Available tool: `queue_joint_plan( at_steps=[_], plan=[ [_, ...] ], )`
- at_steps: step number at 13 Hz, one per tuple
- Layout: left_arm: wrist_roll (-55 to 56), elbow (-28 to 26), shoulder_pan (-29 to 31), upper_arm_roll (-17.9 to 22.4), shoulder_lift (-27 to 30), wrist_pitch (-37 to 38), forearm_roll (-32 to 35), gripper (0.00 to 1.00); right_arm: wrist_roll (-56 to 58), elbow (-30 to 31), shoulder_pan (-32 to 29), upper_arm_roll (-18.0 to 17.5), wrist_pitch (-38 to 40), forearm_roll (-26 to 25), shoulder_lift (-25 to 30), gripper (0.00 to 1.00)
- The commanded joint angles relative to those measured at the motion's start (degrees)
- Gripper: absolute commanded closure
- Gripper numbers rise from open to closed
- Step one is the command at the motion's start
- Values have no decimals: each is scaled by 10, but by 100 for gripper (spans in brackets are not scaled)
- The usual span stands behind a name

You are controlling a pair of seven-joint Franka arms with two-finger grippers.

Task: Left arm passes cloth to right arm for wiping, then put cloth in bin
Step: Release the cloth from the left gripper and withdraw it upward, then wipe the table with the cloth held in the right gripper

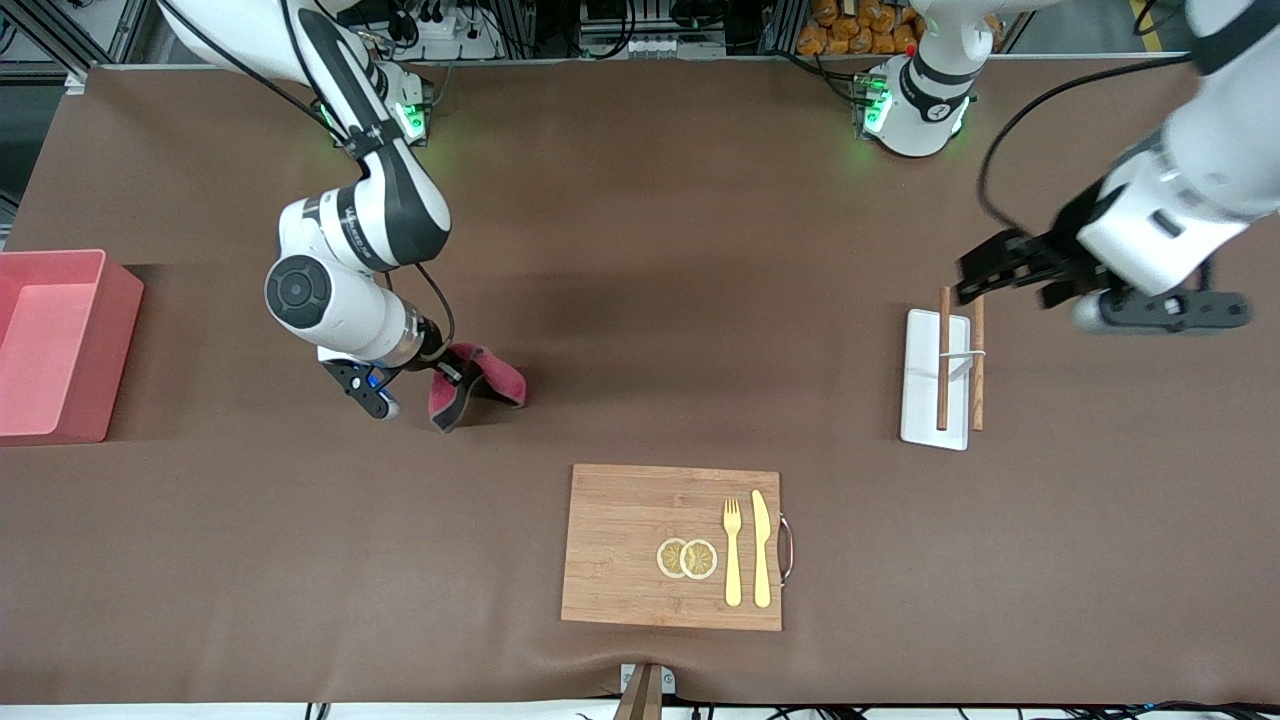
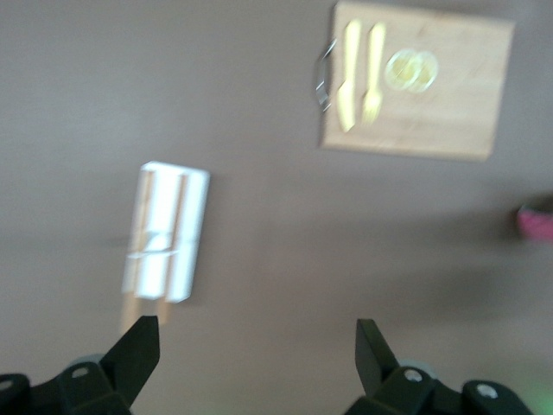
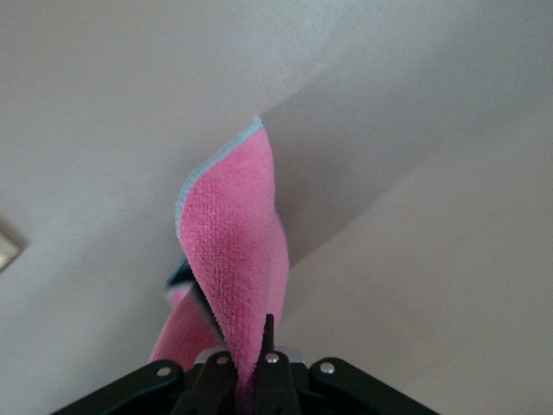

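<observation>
Right gripper (image 1: 440, 372), fingers pinched on the cloth (image 1: 478, 383), which hangs from it clear of the brown table (image 1: 640, 300); the fingertips are mostly hidden by fabric in the right wrist view (image 3: 251, 367). The bin (image 1: 60, 345), cut off by the picture edge, stands at the right arm's end of the table, with bare tabletop between it and this gripper. Left gripper (image 1: 995, 270), jaws spread and holding nothing, hangs over the end of the white tray (image 1: 936, 378) with chopsticks (image 1: 943, 360). The wooden board (image 1: 672, 546) lies nearer the camera, well apart from both grippers.
</observation>
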State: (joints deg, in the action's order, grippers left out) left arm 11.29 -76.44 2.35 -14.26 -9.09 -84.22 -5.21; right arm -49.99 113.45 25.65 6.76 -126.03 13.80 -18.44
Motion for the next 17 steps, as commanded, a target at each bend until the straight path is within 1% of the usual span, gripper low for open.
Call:
queue_joint_plan(
  at_steps=[1,2,3,5,6,7,9,10,11,13,14,16,17],
  plan=[
    [-44,-29,-68,104,46,59,9,0,147,68,-77,-4,-60,-19,11,100],
    [-52,-39,-82,129,61,66,9,0,221,82,-112,-3,-72,-19,11,100],
    [-53,-50,-87,141,76,71,10,0,284,82,-146,-3,-70,-22,12,100],
    [-53,-60,-91,148,100,74,10,0,450,78,-241,-3,-69,-49,13,100],
    [-53,-59,-96,150,101,75,10,0,510,72,-278,-3,-72,-72,12,100],
    [-53,-60,-105,158,102,78,17,0,554,58,-311,-3,-72,-107,11,100],
    [-88,-63,-125,163,112,81,89,0,644,29,-372,-3,-71,-180,10,100],
    [-113,-63,-124,163,112,81,93,0,701,13,-393,-3,-68,-192,11,100],
    [-127,-63,-119,163,112,81,92,0,744,-1,-406,-3,-66,-192,15,100],
    [-133,-65,-119,161,111,83,93,0,750,-14,-409,-3,-28,-194,21,100],
    [-133,-64,-118,160,108,84,93,0,734,-12,-408,-4,-21,-193,17,100],
    [-133,-64,-118,159,104,83,90,0,702,2,-398,-8,-34,-183,-2,100],
    [-132,-64,-120,159,102,79,87,0,686,14,-383,-8,-54,-167,-6,100]
  ],
)
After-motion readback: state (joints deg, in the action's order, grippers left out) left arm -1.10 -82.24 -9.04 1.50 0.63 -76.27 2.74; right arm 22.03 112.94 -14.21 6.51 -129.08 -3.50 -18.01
